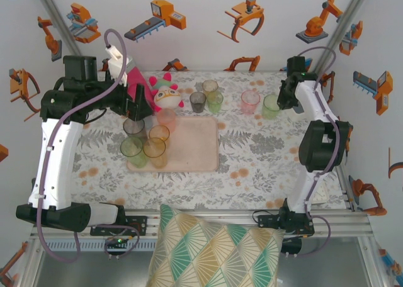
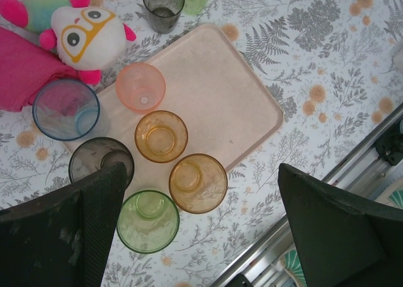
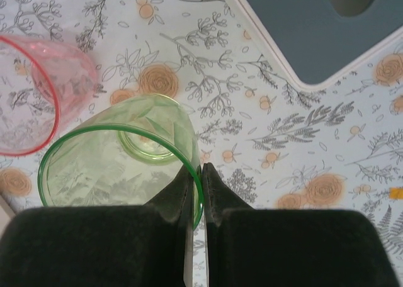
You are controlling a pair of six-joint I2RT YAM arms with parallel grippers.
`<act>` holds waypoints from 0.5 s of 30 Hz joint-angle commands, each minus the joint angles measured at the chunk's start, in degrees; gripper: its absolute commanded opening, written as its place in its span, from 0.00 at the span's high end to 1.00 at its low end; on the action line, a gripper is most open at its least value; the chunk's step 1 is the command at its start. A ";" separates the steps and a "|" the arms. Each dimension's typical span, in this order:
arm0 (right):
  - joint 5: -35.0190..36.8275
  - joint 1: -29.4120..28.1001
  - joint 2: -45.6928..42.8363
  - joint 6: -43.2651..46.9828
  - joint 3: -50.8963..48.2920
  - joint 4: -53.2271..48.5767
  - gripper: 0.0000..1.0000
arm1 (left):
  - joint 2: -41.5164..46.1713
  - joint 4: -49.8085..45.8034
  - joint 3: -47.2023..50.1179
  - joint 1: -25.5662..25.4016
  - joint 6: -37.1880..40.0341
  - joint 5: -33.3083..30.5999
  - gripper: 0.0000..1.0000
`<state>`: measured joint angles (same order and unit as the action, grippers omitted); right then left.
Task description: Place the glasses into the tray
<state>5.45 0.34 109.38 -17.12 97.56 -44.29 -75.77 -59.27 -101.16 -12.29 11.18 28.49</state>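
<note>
The beige-pink tray point(image 1: 195, 150) lies left of the table's middle. At its left end stand a pink glass point(image 2: 140, 87), two amber ones point(image 2: 161, 135) point(image 2: 198, 182), a grey one point(image 2: 101, 161), a green one point(image 2: 148, 221) and a blue one point(image 2: 66, 109) at the edge. My left gripper point(image 2: 201, 230) hangs open above them, holding nothing. Far right, my right gripper point(image 3: 200, 174) is shut on the rim of a green glass point(image 3: 119, 161), one finger inside and one outside. A pink glass point(image 3: 28, 95) stands beside it. Grey point(image 1: 198, 101), green point(image 1: 215, 101) and taller point(image 1: 210, 87) glasses stand behind the tray.
A plush toy point(image 1: 165, 92) and a rolled pink towel point(image 1: 135, 79) lie at the back left by the tray. A grey-and-white box point(image 3: 315, 29) sits near the right gripper. A patterned cushion point(image 1: 214, 249) covers the front rail.
</note>
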 commanded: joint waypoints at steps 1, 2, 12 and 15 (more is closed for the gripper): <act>0.86 -1.85 -5.34 -0.88 -2.47 0.76 0.91 | -0.19 1.32 0.33 -0.10 -1.36 0.56 0.03; 1.04 -2.28 -6.29 -0.80 -3.36 0.79 0.91 | -0.24 1.42 0.22 -0.12 -1.48 0.36 0.03; 2.50 -9.56 -17.28 -2.64 -12.96 1.35 0.90 | 0.05 2.33 0.43 -0.45 -3.15 -0.10 0.03; 3.57 -13.40 -19.73 -3.53 -14.20 1.05 0.90 | 0.36 2.51 0.97 -0.45 -3.43 0.03 0.03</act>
<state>7.31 -10.33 92.79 -18.68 84.23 -43.83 -75.83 -57.89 -100.99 -12.40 9.21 28.25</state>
